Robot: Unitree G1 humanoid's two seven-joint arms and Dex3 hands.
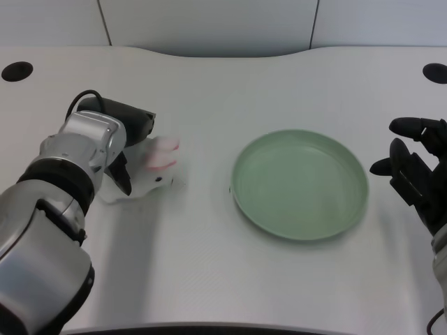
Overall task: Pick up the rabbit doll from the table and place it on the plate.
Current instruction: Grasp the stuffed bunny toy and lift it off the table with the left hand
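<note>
The white rabbit doll [155, 169] with pink ears lies on the table left of centre, ears pointing toward the plate. My left hand [130, 143] is down over the doll's left end, dark fingers on its far side and one finger along its near side. The silver forearm hides most of the hand, so I cannot tell if the fingers press the doll. The pale green plate [300, 230] sits to the right of the doll and holds nothing.
My right hand [415, 171] hovers at the right edge, beside the plate. Two dark round holes [17, 70] [435, 72] mark the table's far corners. The table's curved far edge meets a white wall.
</note>
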